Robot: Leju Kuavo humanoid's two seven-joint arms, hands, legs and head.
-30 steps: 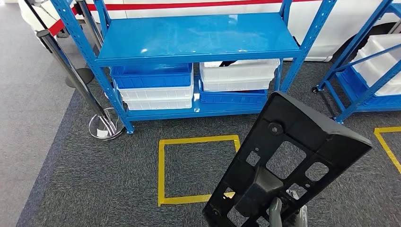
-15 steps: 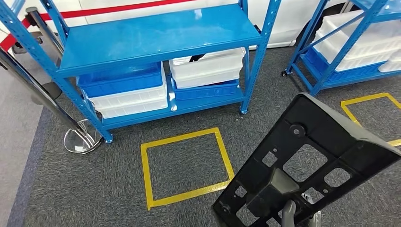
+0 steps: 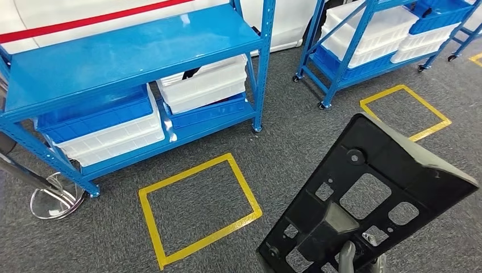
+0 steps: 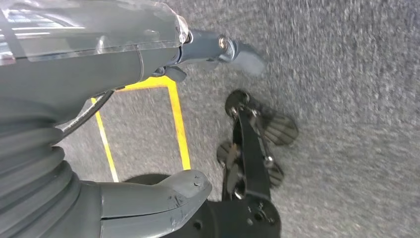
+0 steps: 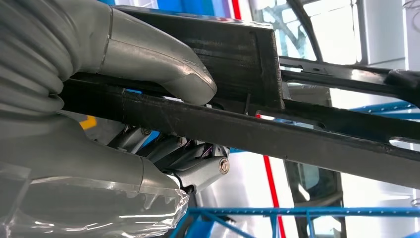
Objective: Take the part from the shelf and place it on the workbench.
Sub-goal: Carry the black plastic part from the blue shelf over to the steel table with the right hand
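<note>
I'm seeing the right hand (image 3: 353,257) gripping the black plastic part (image 3: 369,196) at its lower end, tilted up over the grey carpet (image 3: 295,142) at lower right of the head view. In the right wrist view the thumb (image 5: 163,64) is pressing one face of the part (image 5: 257,129) and the fingers (image 5: 198,163) are curling under the other. The left hand (image 4: 148,124) is hanging over the carpet (image 4: 346,74), holding nothing, thumb and fingers apart. The blue shelf (image 3: 125,54) is sitting ahead to the left, with white and blue bins (image 3: 148,108) stacked on its lower level. A yellow tape square (image 3: 196,207) is lying on the carpet just in front of it. A second blue rack (image 3: 364,40) with bins is standing to the right, another tape square (image 3: 406,111) before it.
</note>
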